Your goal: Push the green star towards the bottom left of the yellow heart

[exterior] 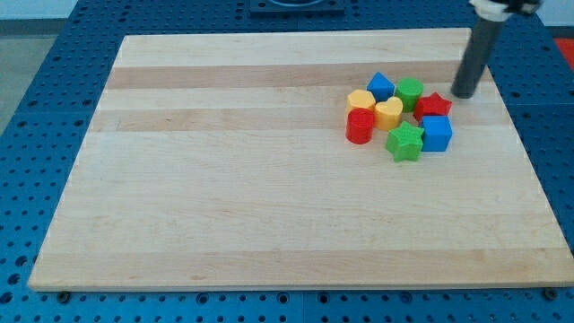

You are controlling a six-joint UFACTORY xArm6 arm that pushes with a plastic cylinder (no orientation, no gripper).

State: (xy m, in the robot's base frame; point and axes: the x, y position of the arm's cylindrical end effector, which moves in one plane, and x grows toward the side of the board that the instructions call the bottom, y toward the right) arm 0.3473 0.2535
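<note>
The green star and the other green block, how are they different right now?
The green star has points; the other green block looks rounded. The star sits at the cluster's bottom, beside the blue cube; the other sits at its top, between the blue block and red star. Both are green and apart from my tip.

The board (269, 197) is pale wood with a smooth, lightly satin finish; lengthwise planks show as bands of slightly differing tone and fine grain. Around its edges lies a blue perforated base (36, 135), apparently painted metal, dotted with rows of holes. The rod ending in my tip (464, 95) looks dark, matt and smooth. The green star (404, 142), yellow heart (388, 112) and red cylinder (360, 126) look like smooth plastic, evenly coloured, with a faint sheen.
</note>
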